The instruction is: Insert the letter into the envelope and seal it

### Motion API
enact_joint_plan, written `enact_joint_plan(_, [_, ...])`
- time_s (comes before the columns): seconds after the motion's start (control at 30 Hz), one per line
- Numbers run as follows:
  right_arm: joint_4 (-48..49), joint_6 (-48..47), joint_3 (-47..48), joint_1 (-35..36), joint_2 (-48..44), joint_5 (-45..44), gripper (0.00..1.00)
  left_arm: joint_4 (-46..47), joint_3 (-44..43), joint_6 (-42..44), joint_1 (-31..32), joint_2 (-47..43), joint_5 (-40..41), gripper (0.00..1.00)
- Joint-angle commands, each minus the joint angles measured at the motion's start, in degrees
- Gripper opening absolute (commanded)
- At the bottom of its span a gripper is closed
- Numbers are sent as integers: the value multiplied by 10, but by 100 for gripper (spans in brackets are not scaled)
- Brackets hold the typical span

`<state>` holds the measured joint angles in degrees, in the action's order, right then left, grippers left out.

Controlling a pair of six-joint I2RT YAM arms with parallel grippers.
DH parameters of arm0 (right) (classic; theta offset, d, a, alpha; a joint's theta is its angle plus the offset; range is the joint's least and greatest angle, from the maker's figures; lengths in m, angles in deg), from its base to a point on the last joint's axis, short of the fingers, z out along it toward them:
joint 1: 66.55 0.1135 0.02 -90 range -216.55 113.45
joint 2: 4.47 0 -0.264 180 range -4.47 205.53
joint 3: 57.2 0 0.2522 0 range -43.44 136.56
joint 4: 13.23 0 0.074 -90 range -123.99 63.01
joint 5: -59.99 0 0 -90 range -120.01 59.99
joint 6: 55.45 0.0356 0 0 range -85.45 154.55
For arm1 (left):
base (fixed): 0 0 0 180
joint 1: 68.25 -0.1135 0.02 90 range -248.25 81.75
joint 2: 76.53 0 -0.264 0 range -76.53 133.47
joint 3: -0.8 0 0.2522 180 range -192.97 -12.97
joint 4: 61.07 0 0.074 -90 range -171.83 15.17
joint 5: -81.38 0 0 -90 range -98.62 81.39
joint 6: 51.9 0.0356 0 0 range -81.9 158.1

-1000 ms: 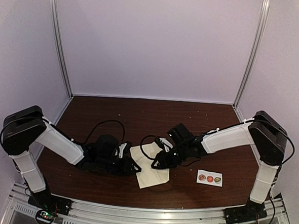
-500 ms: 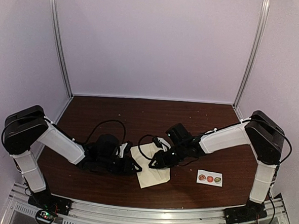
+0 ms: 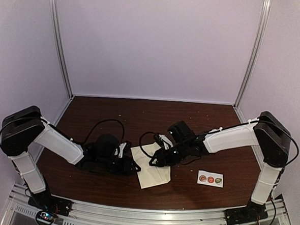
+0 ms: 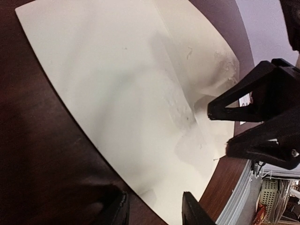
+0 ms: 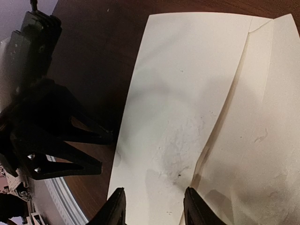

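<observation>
1. Left pincer (image 4: pixel 154 213) is hanging released at the bottom of its own wrist view, tips spread and gripping nothing, right at the envelope's (image 3: pixel 151 169) near edge. If it is closing from this spot, a tip may be scraping the bench (image 3: pixel 139 114) rather than sliding under the paper, and the thin sheet may be skidding away.
2. In the lower middle of the overhead frame, the envelope is lying flat on the bench between the two arms, with a diagonal crease running across it. No separate letter is showing, so I cannot tell whether one is inside. Sealing now may be closing an empty envelope.
3. Right pincer (image 5: pixel 152 208) is also sitting released, tips apart over the paper beside that crease. Pressing down off the fold line may be wrinkling the paper or setting the flap crooked. Both pincers are working very near each other, so a careless sweep may be knocking them together.
4. At the lower right of the overhead frame, the sticker strip (image 3: pixel 210 179) is lying well apart from the envelope. Reaching for it may be dragging the unheld paper along.
</observation>
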<state>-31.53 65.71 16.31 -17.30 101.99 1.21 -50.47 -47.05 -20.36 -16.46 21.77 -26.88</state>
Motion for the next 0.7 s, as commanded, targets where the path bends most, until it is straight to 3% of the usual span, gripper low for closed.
enact_joint_plan(0.0, [-16,-13,2,-3,-54,-29,46,-36,-5,18,-7,-29,27,41])
enact_joint_plan(0.67, [31,3,1,-5,21,6,50,-7,-14,31,-12,23,14,41])
